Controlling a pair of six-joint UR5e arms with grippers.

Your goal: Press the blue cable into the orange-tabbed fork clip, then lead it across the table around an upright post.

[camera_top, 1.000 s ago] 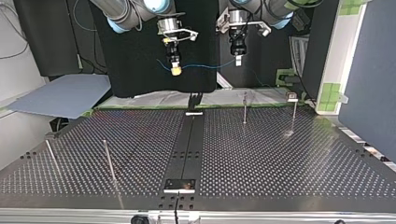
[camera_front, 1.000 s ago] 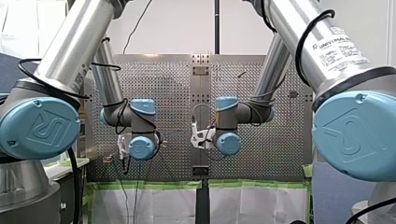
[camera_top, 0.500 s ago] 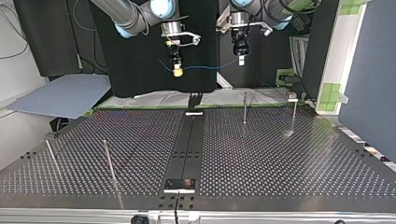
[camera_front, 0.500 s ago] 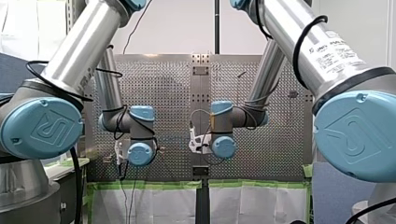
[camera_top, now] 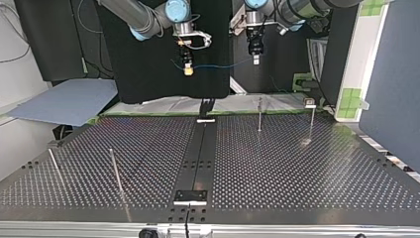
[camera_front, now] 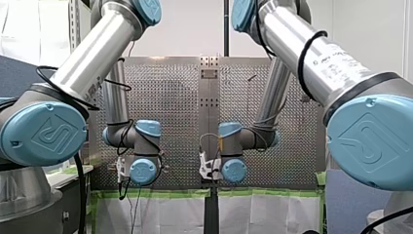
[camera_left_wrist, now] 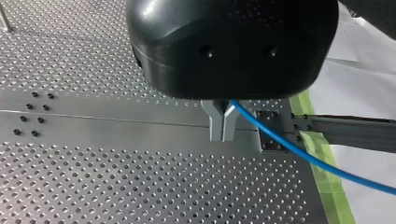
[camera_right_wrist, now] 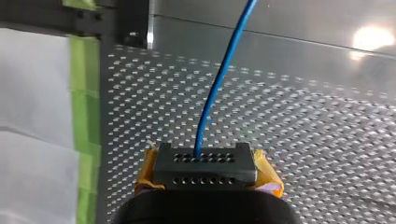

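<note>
The blue cable (camera_top: 218,66) hangs in a shallow span between my two grippers, high beyond the table's far edge in the top view. My left gripper (camera_top: 255,59) is at that view's right. Its metal fingers (camera_left_wrist: 217,122) are shut on the cable (camera_left_wrist: 299,150), which trails off to one side. My right gripper (camera_top: 187,70), with yellow pads, is shut on the cable (camera_right_wrist: 218,86), which runs straight ahead from its black perforated jaw block (camera_right_wrist: 204,164). A small clip (camera_top: 310,103) tops a thin stand at the far right; its colour is unclear.
Thin upright posts stand on the perforated table (camera_top: 277,168): two (camera_top: 259,115) at the far right, two (camera_top: 115,171) (camera_top: 54,166) at the near left. A dark centre strip (camera_top: 198,153) with a small plate runs down the middle. Green tape and white sheeting edge the far side.
Both wrists have sunk lower in the front view and the grippers have risen slightly in the top view, drawing back from the table. The cable stays held between them.
</note>
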